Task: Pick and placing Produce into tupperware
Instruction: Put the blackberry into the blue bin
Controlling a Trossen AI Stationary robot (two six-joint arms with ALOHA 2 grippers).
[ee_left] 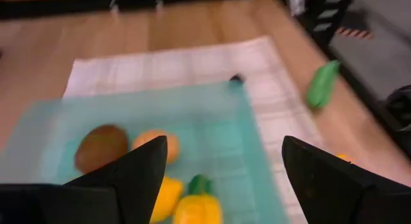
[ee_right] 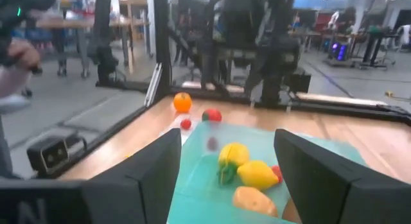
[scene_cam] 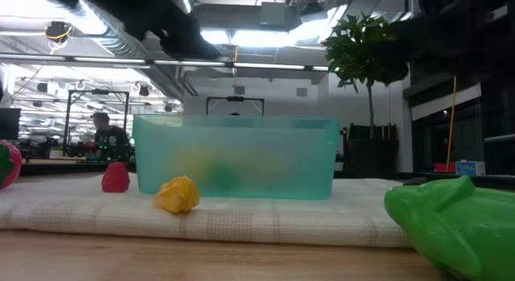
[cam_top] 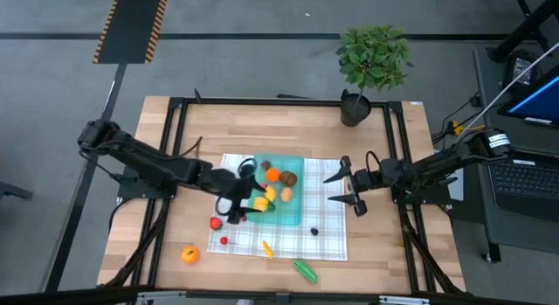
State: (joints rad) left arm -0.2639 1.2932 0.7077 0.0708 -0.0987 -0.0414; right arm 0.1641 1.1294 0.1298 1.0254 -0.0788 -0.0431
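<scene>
Tupperware [cam_top: 281, 198]: mid-table on checked cloth [cam_top: 327, 244], partly filled. Left gripper [cam_top: 238, 203]: at its left rim, fingers spread, holding nothing; a yellow piece [ee_left: 192, 208] lies below, apparently just deposited. Right gripper [cam_top: 343, 187]: spread, waiting beside it. Next: fetch loose produce, likely the red piece [cam_top: 216, 223].

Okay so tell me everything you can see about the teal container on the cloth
The tupperware is a shallow rectangular tub of translucent teal plastic, lidless and upright, resting on the white-and-grey checked cloth near the table's middle. Inside lie several toy pieces: an orange one, a brown one, a tan one and yellow ones. The left gripper is at its left edge, open above the contents; whether it touches the tub is unclear. The low view shows its frosted side wall.
</scene>
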